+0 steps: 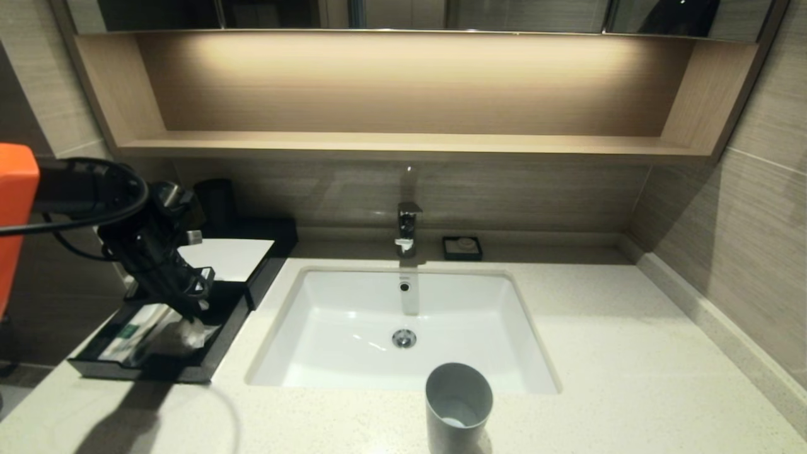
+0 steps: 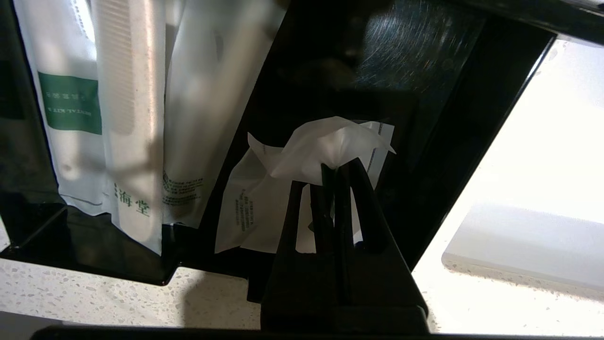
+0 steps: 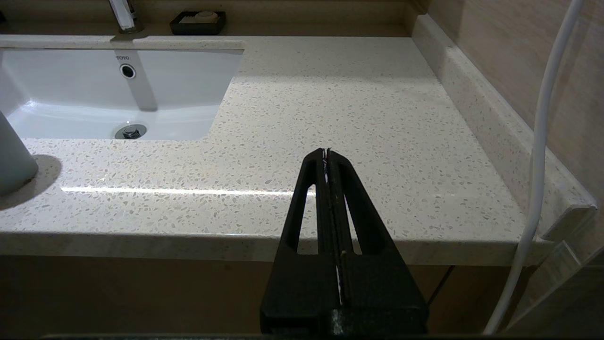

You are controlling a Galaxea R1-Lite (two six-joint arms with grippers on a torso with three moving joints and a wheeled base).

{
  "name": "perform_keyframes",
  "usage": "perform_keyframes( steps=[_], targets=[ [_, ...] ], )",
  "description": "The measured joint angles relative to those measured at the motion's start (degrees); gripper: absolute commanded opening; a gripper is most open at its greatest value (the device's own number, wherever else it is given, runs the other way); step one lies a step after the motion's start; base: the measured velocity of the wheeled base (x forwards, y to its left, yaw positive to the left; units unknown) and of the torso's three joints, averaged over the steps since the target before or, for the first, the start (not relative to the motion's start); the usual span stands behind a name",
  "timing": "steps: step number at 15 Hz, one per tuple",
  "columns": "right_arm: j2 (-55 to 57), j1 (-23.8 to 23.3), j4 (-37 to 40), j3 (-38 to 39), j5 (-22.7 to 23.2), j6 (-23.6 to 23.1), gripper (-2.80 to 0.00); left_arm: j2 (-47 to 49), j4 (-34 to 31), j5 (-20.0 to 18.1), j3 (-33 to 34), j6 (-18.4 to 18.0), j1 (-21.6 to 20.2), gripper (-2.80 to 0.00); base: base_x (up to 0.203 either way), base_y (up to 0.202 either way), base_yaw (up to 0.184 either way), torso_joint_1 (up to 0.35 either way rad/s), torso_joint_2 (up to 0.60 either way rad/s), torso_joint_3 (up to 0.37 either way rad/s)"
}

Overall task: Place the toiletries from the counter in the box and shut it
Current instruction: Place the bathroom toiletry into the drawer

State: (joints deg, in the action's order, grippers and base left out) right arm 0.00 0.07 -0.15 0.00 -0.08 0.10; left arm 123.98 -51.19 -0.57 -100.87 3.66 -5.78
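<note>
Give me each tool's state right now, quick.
Left tool: closed on a translucent sachet, held over the open drawer of the black box.
Right tool: closed, empty, parked at the counter front edge.

Left arm working, right arm idling.
Left gripper is reaching down and forward, fingers pinching closed on a sachet; right gripper is hovering low, fingers pressing together, empty.

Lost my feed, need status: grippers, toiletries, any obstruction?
Left gripper shut on sachet over open drawer. Right gripper shut, parked off counter. Wrapped stick in drawer. No obstruction.
</note>
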Motion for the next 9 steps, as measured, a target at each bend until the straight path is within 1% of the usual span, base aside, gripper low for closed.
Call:
perform_keyframes(
  steps=[9],
  targets=[
    [0.0,0.0,0.0,0.0,0.0,0.0,-2.8,1.2,0.1,-0.2,0.0,-0.1,0.5,-2.8,0.0,0.0,0.0,0.0,0.0,0.0]
  ],
)
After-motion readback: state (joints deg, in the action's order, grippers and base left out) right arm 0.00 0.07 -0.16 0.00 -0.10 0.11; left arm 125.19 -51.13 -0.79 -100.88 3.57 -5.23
